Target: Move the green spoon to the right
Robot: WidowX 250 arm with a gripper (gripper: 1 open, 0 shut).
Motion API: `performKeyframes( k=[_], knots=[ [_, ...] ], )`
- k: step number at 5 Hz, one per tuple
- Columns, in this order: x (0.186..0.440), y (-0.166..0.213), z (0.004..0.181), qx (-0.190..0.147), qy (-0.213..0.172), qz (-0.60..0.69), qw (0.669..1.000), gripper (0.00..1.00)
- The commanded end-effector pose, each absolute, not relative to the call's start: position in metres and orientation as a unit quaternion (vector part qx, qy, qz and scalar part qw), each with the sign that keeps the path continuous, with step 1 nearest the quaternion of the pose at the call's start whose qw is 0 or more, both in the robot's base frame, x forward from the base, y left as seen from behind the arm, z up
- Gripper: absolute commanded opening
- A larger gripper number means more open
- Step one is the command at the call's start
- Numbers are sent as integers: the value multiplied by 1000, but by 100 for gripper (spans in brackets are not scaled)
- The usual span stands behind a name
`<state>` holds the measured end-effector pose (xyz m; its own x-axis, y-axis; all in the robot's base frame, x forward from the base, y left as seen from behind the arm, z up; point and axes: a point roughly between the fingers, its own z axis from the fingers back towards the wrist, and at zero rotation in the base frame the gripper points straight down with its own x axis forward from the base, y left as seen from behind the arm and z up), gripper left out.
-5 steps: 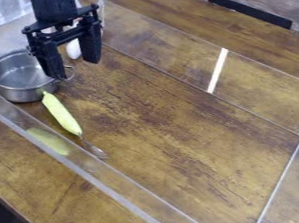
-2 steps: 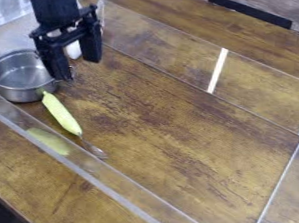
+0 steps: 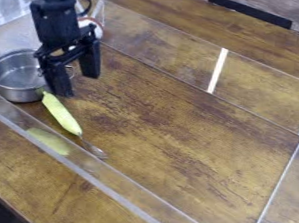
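The green spoon [image 3: 64, 116] lies on the wooden table at the left, its yellow-green handle pointing up-left toward the pot and its silver bowl end down-right near the clear front wall. My gripper [image 3: 70, 77] hangs above the handle's upper end, black fingers [image 3: 90, 63] spread open, nothing between them. A paler mirrored likeness of the handle shows in the clear wall just below the spoon.
A round steel pot [image 3: 15, 75] stands at the left, close beside the gripper and the spoon's handle. Clear plastic walls [image 3: 130, 195] fence the wooden table [image 3: 191, 128] at front, right and back. A white object sits behind the gripper.
The gripper has come down and slightly right toward the spoon's handle, staying open. Spoon and pot have not moved.
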<state>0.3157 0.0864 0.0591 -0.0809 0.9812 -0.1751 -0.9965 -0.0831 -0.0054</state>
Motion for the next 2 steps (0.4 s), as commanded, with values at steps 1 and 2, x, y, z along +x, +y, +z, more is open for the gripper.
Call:
performKeyframes(
  k=[1, 2],
  knots=[
    [320, 83, 64, -75, 24, 744, 663, 100],
    [320, 86, 46, -70, 23, 765, 640, 100]
  ],
)
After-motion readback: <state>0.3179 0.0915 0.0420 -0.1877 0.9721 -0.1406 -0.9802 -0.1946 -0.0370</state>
